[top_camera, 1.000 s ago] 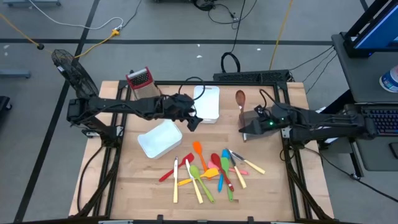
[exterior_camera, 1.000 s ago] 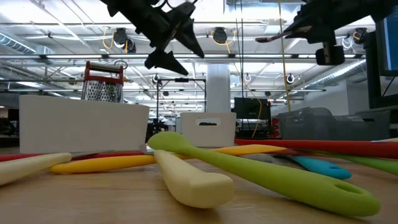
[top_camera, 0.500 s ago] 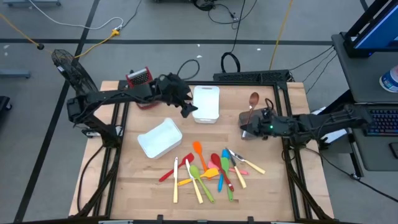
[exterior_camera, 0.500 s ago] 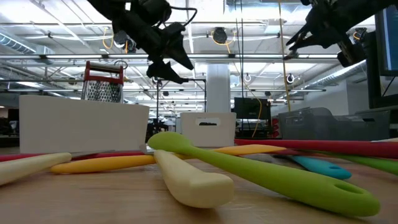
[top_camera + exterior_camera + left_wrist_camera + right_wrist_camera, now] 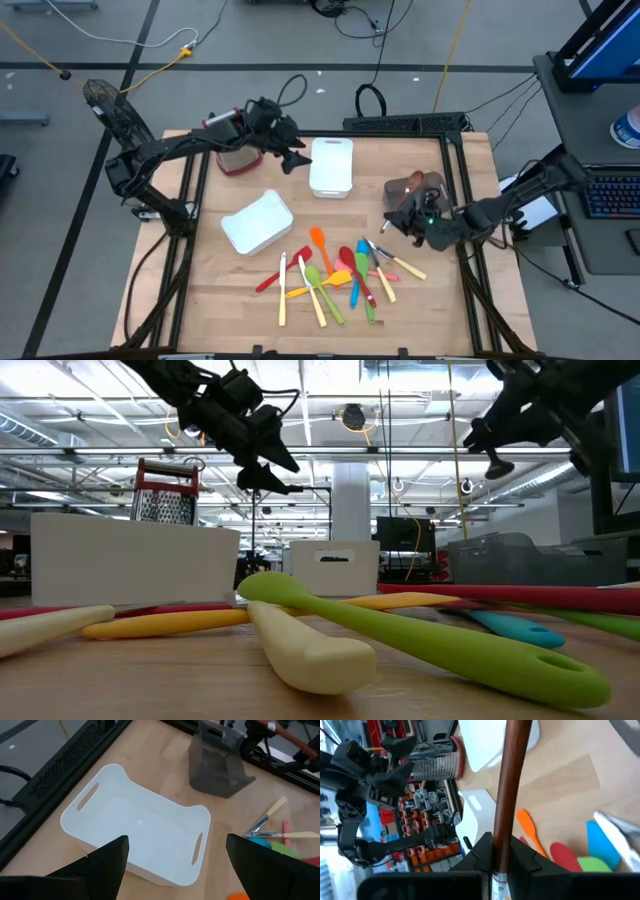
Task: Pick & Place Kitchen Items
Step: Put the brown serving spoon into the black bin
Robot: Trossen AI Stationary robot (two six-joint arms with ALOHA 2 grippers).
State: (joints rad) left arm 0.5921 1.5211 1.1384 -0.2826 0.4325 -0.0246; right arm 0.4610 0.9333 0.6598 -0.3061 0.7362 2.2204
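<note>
Wood, brown and stiff, fills the right wrist view: the right claw (image 5: pixel 502 862) is clamped shut on the handle of a wooden spoon (image 5: pixel 512 785), which it carries in the air above the right side of the bench (image 5: pixel 440 290), next to a grey bin (image 5: pixel 408 188). The low view shows the spoon's bowl hanging free under that claw. A spoon like this looks light and rigid, so a pinch partway along the handle should hold, though the smooth round shaft could swivel between the pads if the grip is off-centre. The rest of the kitchen items lie in a loose heap (image 5: pixel 345 275) near the front middle of the bench, overlapping one another; among them are a green spoon (image 5: pixel 440 645), probably silicone, soft at the head and firmer along the stem, and a cream-handled knife with a hard metal blade, both best taken at mid-handle where nothing crosses them. The left claw (image 5: pixel 172 857) hangs wide open and empty over the back of the bench, just above a white bin (image 5: pixel 140 832), with a box grater (image 5: pixel 230 140) close behind it. A second white bin (image 5: pixel 258 222) sits further forward on the left.
</note>
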